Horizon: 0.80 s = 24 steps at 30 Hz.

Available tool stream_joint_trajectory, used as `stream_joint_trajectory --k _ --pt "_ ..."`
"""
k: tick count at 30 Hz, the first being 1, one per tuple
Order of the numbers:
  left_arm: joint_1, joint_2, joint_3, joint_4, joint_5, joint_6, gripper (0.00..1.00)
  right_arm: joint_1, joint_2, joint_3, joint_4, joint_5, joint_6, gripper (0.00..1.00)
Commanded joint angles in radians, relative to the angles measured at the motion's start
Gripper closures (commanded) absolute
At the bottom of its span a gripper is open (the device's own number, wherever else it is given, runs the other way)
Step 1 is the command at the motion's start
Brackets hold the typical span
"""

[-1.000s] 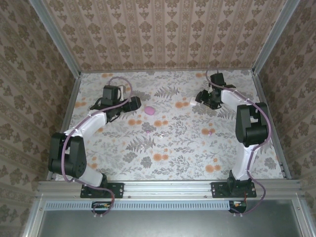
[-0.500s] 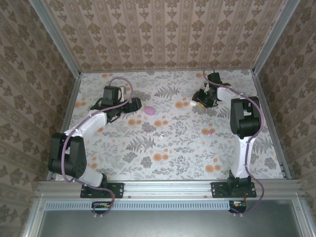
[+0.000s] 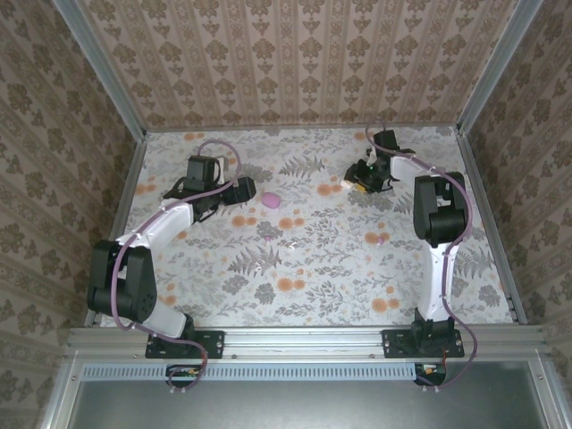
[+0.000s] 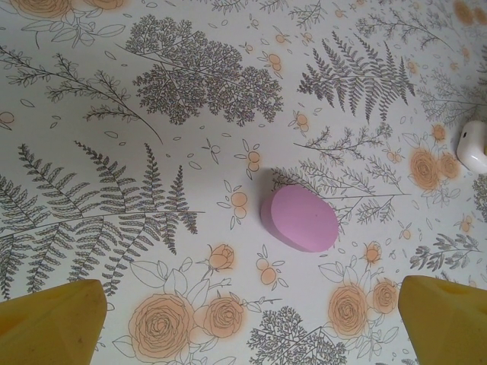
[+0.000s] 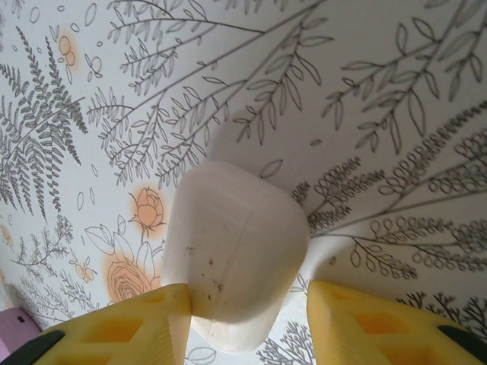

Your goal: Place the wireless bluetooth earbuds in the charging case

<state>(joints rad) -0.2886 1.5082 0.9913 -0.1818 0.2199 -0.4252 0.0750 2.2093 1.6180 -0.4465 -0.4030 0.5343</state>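
L gripper [image 4: 247, 325]: jaws wide open. Its yellow fingertips [image 4: 49, 323] sit in the bottom corners of the L wrist view, over the floral tablecloth [image 4: 114, 84]. Charging case [image 4: 299, 218] lies flat on the cloth just ahead of them, roughly centred btwn the two and apart from both, lid closed. In the top view the case is left of table centre, toward the far side, just beside the L gripper tip.

R gripper [image 5: 247, 319]: straddles a white case-like object (chunky rounded pc w/ a faint seam and a few dark specks). One yellow fingertip [image 5: 114, 331] is against its side. The other [image 5: 380, 323] is just beside it, w/ what looks like a thin sliver of cloth btwn. It's only bracketed, not actually clamped. Object looks to be resting on the cloth, shadow close behind it.

In the top view the R gripper and white object are in the far-right part of the table, well apart from the case. A white pc, likely the same object, shows at the right edge of the L wrist view, beyond the case.
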Motion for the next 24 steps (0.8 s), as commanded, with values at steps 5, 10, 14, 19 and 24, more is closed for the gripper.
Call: stream_joint_trajectory --k 5,10,14,19,24 --pt "-0.011 -0.015 0.033 -0.031 -0.013 0.020 0.00 0.064 0.035 0.104 -0.181 0.215 0.017 0.43" --pt "-0.011 -0.011 0.034 -0.036 -0.018 0.022 0.00 0.083 0.040 0.167 -0.202 0.244 0.076 0.34" --pt "-0.010 -0.008 0.034 -0.037 -0.020 0.022 0.00 0.109 0.096 0.278 -0.316 0.391 0.168 0.24" --pt "-0.011 -0.015 0.033 -0.045 -0.024 0.028 0.00 0.135 0.185 0.418 -0.449 0.443 0.210 0.28" --pt "-0.010 -0.029 0.026 -0.054 -0.033 0.036 0.00 0.146 0.187 0.430 -0.481 0.470 0.189 0.33"
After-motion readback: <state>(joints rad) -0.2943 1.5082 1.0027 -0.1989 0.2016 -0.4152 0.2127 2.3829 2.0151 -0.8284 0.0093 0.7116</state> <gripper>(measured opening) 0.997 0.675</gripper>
